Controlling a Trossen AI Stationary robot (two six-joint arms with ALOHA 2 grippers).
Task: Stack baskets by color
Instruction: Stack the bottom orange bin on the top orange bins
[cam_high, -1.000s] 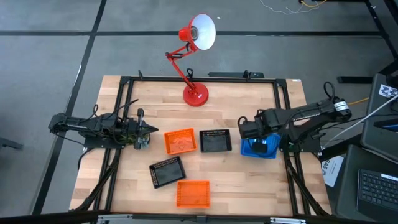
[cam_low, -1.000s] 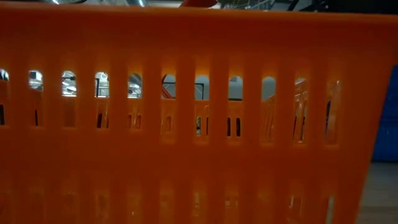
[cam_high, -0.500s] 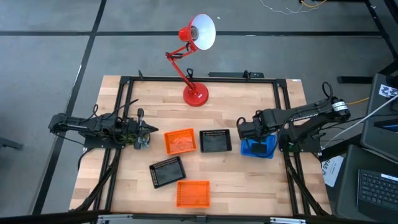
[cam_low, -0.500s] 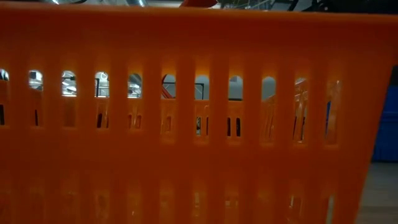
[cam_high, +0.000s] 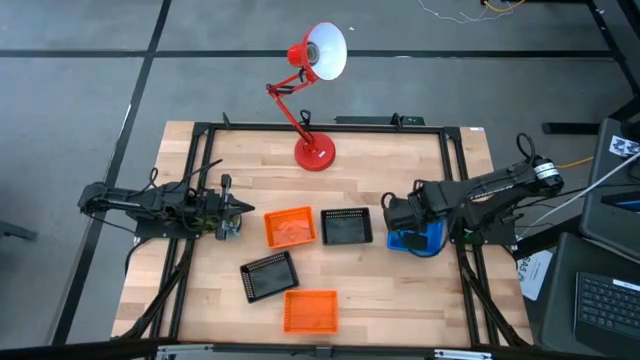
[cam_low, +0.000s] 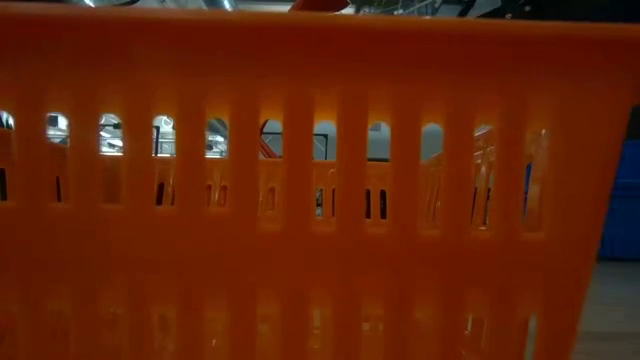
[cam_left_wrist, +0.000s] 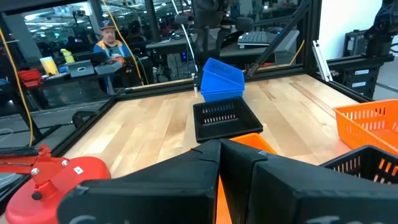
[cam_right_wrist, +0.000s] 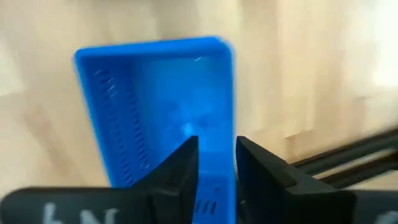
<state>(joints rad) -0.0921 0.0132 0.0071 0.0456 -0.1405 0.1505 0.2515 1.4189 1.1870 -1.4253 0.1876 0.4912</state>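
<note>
Left tool (cam_high: 232, 216) shut at table's left; right tool (cam_high: 392, 211) parted.

1. Blue basket (cam_high: 428, 240): slotted rectangular plastic tray near the table's right edge, partly hidden under the right arm; from the left wrist view (cam_left_wrist: 222, 81) it stands tilted

2. Black basket (cam_high: 347, 227): open side up, flat on the table, between the blue basket and an orange one, just beside the latter

3. Orange basket (cam_high: 290, 227): flat, open side up, near the table's middle

4. Second black basket (cam_high: 268, 276): lying askew, nearer the front edge

5. Second orange basket (cam_high: 311, 310): flat at the front edge; its slotted wall (cam_low: 320, 200) fills the low view
</note>
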